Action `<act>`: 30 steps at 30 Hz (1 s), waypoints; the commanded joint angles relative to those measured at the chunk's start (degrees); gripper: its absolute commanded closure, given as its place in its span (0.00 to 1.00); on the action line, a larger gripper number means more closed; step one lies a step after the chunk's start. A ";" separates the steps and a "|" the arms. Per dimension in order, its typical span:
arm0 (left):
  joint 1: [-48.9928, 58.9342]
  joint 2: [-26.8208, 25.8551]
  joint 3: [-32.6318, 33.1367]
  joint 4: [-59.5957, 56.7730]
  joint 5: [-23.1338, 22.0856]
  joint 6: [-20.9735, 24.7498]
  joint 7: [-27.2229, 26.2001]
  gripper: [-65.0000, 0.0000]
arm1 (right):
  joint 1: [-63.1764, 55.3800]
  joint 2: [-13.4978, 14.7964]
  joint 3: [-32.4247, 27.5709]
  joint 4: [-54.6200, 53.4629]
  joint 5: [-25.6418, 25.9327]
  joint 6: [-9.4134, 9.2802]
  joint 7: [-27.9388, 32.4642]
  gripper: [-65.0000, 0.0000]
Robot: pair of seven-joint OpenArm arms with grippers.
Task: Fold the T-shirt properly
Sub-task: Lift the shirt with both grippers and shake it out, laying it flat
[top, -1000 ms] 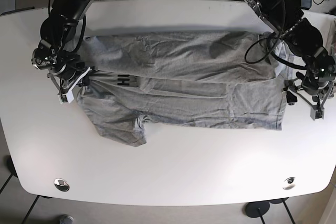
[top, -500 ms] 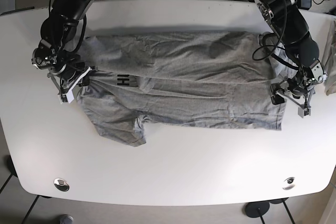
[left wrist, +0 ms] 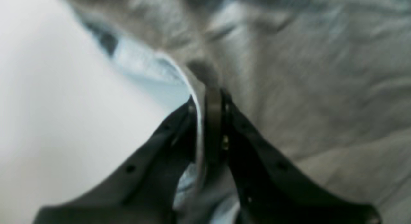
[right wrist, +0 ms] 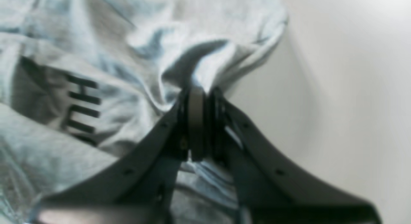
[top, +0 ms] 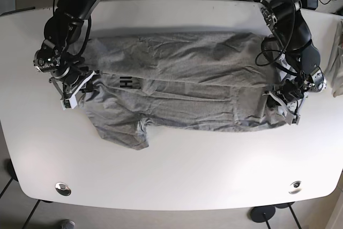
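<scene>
Matt grey cloth T-shirt [top: 187,87] on a smooth white table [top: 177,170].

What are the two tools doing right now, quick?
Left tool: shut on the T-shirt hem edge.
Right tool: shut on a bunched fold of the T-shirt.

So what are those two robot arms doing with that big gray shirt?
They are gripping the T-shirt, which lies loosely folded over on the white table. The left gripper is pinching the shirt's edge at one end, and the right gripper is pinching it at the other end, near the black letters. One long fold is already made.
</scene>
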State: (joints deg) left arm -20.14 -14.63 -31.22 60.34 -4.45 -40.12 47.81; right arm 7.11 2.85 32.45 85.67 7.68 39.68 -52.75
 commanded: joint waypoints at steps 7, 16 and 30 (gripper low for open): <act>5.06 0.79 0.23 32.98 -0.96 0.12 3.57 0.99 | 1.46 -0.08 -0.67 11.52 0.71 0.32 -0.92 0.97; -11.11 0.44 7.27 31.05 -0.43 0.12 3.66 0.99 | 19.39 5.37 -6.20 7.65 0.45 0.32 -2.85 0.97; -54.86 -6.25 18.87 -8.86 -0.78 0.12 -9.09 0.99 | 64.67 11.08 -14.82 -22.86 0.36 0.32 0.22 0.97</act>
State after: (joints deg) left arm -73.30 -20.03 -12.01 50.98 -4.86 -40.34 39.35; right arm 69.25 13.13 17.45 61.95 7.31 40.14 -54.48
